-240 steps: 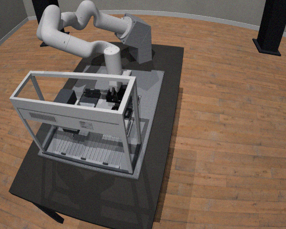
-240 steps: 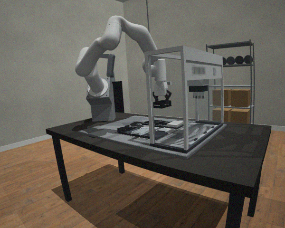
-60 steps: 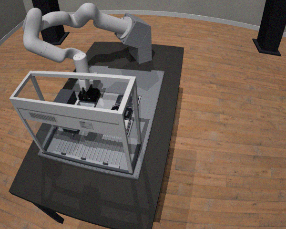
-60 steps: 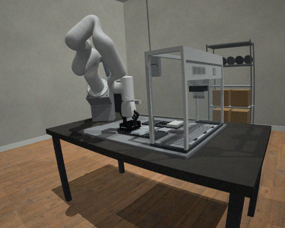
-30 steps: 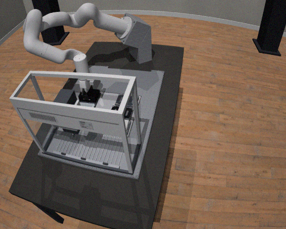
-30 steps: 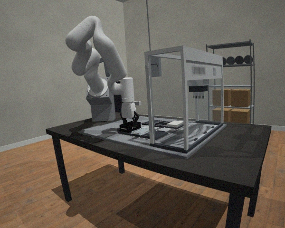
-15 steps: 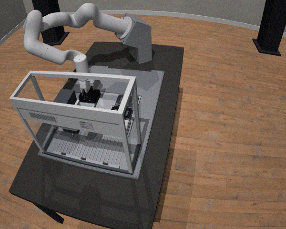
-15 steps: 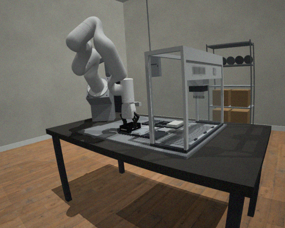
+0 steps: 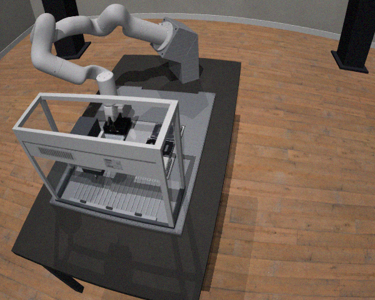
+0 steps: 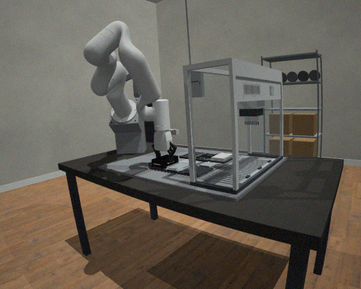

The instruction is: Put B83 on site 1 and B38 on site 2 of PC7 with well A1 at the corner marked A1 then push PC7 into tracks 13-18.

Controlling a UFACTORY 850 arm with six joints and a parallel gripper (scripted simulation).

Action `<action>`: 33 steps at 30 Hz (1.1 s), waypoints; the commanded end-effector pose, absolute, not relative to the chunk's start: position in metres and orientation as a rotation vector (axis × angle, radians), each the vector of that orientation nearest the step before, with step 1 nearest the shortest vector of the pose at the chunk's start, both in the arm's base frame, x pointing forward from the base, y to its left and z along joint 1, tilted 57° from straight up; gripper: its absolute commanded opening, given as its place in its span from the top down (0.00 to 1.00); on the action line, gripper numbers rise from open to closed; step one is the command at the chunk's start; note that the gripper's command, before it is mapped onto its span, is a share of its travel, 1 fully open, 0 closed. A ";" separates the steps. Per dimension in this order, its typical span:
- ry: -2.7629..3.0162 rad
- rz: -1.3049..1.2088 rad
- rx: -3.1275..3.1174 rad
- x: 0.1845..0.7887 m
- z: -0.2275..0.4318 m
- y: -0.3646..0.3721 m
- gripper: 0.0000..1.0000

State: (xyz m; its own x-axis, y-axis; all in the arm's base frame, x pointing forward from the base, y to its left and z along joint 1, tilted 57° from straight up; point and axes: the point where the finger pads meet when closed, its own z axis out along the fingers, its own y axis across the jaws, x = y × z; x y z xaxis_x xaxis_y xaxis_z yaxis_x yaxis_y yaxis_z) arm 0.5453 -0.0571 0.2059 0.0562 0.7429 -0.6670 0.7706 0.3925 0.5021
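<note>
My gripper (image 10: 163,153) points straight down over the apron in front of the instrument frame; it also shows in the top view (image 9: 115,123). Its fingers stand wide, on either side of the black deep-well block B83 (image 10: 164,161), which rests low on the carrier PC7 (image 10: 175,171) at the end nearest the arm's base. The gripper is open. A white flat plate (image 10: 178,165) lies on the carrier right by the block, on the side toward the frame; it also shows in the top view (image 9: 113,136). Another white plate (image 10: 221,156) sits in the row of nests beside the apron. The frame's top bar hides part of the carrier in the top view.
The white instrument frame (image 9: 97,129) stands over the loading rails (image 9: 116,195). A pipetting head (image 10: 251,113) hangs inside the frame at the far side. The nests (image 9: 163,142) stand along the frame's right posts. The arm's grey base (image 9: 181,51) is at the table's back.
</note>
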 end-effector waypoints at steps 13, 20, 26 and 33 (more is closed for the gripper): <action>1.680 -0.035 1.347 0.545 0.206 -0.057 0.00; 1.680 -0.035 1.347 0.545 0.206 -0.057 0.00; 1.680 -0.035 1.347 0.545 0.206 -0.057 0.00; 1.680 -0.035 1.347 0.541 0.210 -0.053 0.00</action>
State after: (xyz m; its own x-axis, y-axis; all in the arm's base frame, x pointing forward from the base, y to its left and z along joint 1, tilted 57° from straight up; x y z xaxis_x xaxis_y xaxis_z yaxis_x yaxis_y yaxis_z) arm 0.5441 -0.0561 0.2068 0.0561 0.7429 -0.6670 0.7707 0.3925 0.5020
